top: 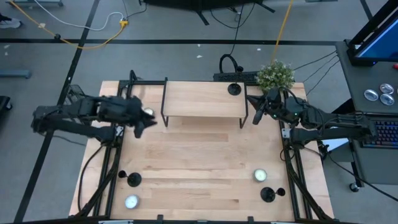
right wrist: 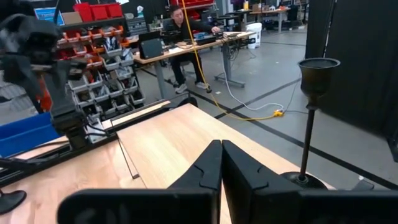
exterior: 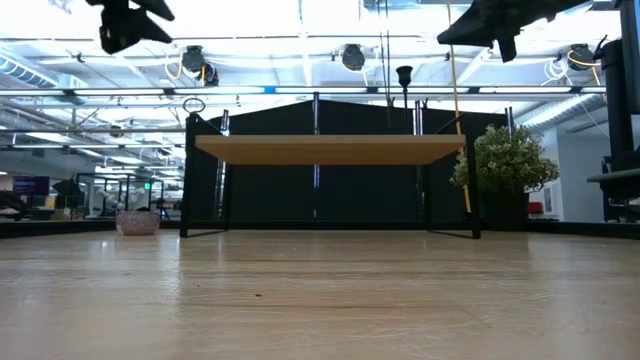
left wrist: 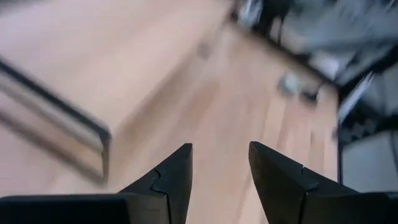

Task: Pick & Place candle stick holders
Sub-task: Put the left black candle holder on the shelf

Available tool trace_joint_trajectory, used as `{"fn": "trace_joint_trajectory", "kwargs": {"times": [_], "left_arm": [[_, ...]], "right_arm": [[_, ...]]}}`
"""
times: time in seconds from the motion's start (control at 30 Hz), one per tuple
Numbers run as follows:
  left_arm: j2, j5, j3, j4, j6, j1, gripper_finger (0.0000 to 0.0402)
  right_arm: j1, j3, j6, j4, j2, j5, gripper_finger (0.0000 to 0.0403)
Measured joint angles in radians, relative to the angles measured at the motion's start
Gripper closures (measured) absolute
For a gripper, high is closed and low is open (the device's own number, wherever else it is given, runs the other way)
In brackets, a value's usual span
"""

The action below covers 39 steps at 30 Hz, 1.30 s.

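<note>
Candle stick holder on the shelf, claws clear

Candle stick holder stands upright on the raised shelf, just beside the right claw, whose fingers are pressed together, empty. Two more holders stand on the table. Left claw hovers spread, pinching nothing.

A workshop-like lab: parts-bin shelves, floor cables, work desks.

Three small black metal candle stick holders with round disc bases and thin upright stems, one standing upright on the raised wooden shelf's far right part, one upright near the surface's front left, one upright near its front right
</note>
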Motion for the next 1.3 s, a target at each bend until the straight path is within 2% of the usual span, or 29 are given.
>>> {"fn": "trace_joint_trajectory", "kwargs": {"times": [0.17,0.3,0.43,0.57,0.77,0.9,1.1,1.3], "left_arm": [[0.202,0.009,0.203,-0.366,-0.238,-0.129,0.0241],[0.331,0.092,0.318,-0.598,-0.458,-0.227,0.0241],[0.406,0.178,0.376,-0.741,-0.650,-0.335,0.0241],[0.428,0.240,0.386,-0.743,-0.822,-0.451,0.0241],[0.421,0.244,0.387,-0.742,-1.102,-0.610,0.0241],[0.424,0.242,0.387,-0.744,-1.236,-0.711,0.0241],[0.450,0.238,0.373,-0.746,-1.339,-0.814,0.0241],[0.475,0.221,0.373,-0.753,-1.392,-0.853,0.0241]], "right_arm": [[0.000,0.000,-0.020,-0.008,0.000,-0.003,0.0402],[0.000,0.000,-0.027,-0.030,-0.003,-0.009,0.0402],[0.000,0.000,-0.049,-0.030,-0.023,-0.112,0.0402],[0.000,0.000,-0.070,-0.051,-0.058,-0.187,0.0402],[0.000,-0.075,-0.054,-0.053,-0.131,-0.192,0.0402],[0.000,-0.139,-0.019,-0.028,-0.187,-0.212,0.0402],[0.000,-0.203,-0.019,0.056,-0.243,-0.239,0.0402],[0.000,-0.215,-0.019,0.058,-0.252,-0.240,0.0403]]}}
